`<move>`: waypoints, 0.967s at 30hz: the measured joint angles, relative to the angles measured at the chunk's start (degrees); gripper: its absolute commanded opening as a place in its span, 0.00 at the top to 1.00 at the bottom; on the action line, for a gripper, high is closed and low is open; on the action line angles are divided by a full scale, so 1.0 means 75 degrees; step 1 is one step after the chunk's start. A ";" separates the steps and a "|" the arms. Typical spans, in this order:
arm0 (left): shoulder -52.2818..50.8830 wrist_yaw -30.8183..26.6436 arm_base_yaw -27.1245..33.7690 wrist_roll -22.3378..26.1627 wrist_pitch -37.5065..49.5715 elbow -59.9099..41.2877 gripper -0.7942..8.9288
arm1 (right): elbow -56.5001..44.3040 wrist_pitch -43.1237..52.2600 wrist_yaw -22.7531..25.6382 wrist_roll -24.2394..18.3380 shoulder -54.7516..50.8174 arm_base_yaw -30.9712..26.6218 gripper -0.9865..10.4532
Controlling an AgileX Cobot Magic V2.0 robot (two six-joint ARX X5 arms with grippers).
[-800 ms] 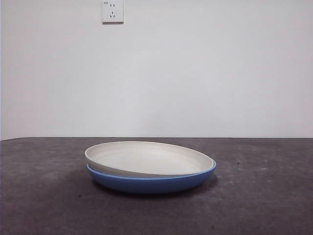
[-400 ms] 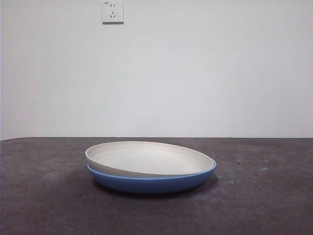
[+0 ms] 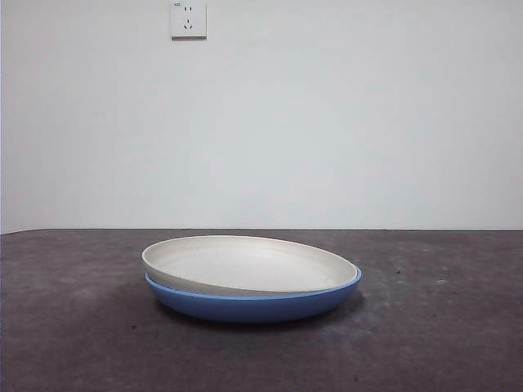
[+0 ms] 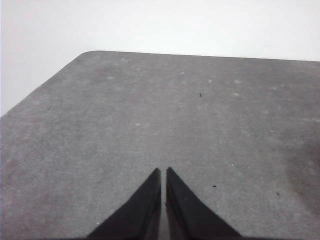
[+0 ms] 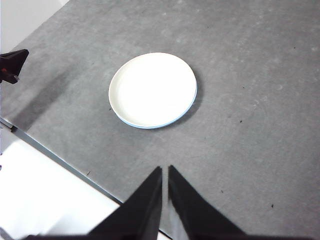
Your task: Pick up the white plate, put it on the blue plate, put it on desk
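Note:
The white plate (image 3: 245, 264) rests inside the blue plate (image 3: 253, 305) on the desk (image 3: 441, 327), slightly tilted, its left rim raised above the blue rim. From high above, the right wrist view shows the white plate (image 5: 152, 89) with only a thin blue edge of the blue plate (image 5: 167, 123) showing. My right gripper (image 5: 165, 170) is shut and holds nothing, well clear of the stack. My left gripper (image 4: 163, 171) is shut over bare desk (image 4: 150, 115), with no plate in its view.
A wall socket (image 3: 188, 19) sits on the white wall behind. In the right wrist view the desk's near edge (image 5: 60, 157) runs diagonally, and the other arm's black tip (image 5: 12, 65) shows at the side.

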 measured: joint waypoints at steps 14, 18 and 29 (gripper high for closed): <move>0.0000 0.0003 0.0000 0.0003 0.0000 0.0000 0.90 | -0.5488 0.6939 -0.0006 -0.2451 -0.1676 -0.3483 0.90; 0.0000 0.0003 0.0000 0.0000 0.0000 0.0000 0.90 | -0.7082 0.8906 0.0029 -0.2535 -0.2326 -0.3870 0.90; 0.0000 0.0003 0.0000 0.0000 0.0000 0.0000 0.90 | -0.9078 0.9381 0.0023 -0.2576 -0.3500 -0.3515 0.90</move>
